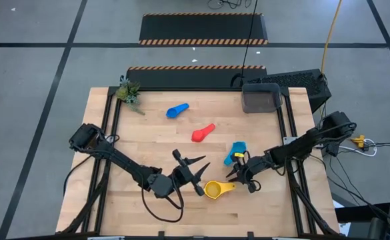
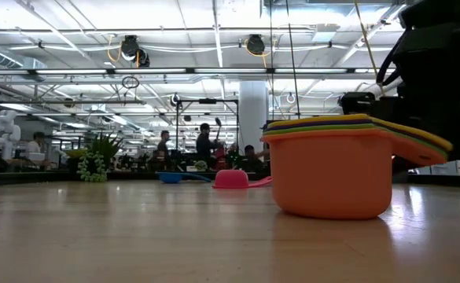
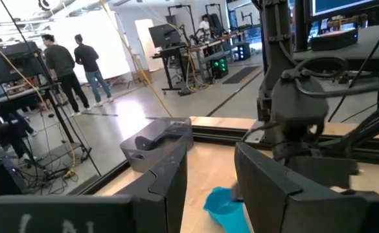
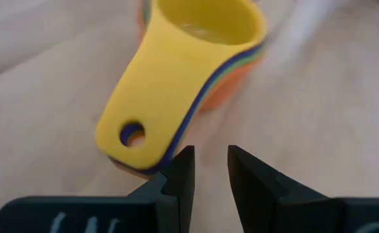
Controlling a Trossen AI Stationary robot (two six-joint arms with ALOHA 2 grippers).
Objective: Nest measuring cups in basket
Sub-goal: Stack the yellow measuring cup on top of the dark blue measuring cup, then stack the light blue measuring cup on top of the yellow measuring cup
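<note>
Progress: partial. Going left to right on the surface (image 1: 148, 143): left gripper (image 1: 196, 175) sits near-centre, jaws parted moderately, holding nothing. Just right of it stands the nested stack (image 1: 213, 190), yellow cup on top, navy and green edges showing, orange at the bottom; four cups appear nested, though on the surface, not in the basket. Its handle runs right and slightly far, toward the right gripper (image 1: 238, 173), whose jaws stand narrow and empty just short of the handle tip. Light blue cup (image 1: 235, 153) lies just far of that gripper. Red cup (image 1: 203, 133) and blue cup (image 1: 177, 110) lie farther off, loose, handles angled right and far. Basket (image 1: 261, 97) sits at the far right, apparently empty. Left to do: three cups, then the stack into the basket.
</note>
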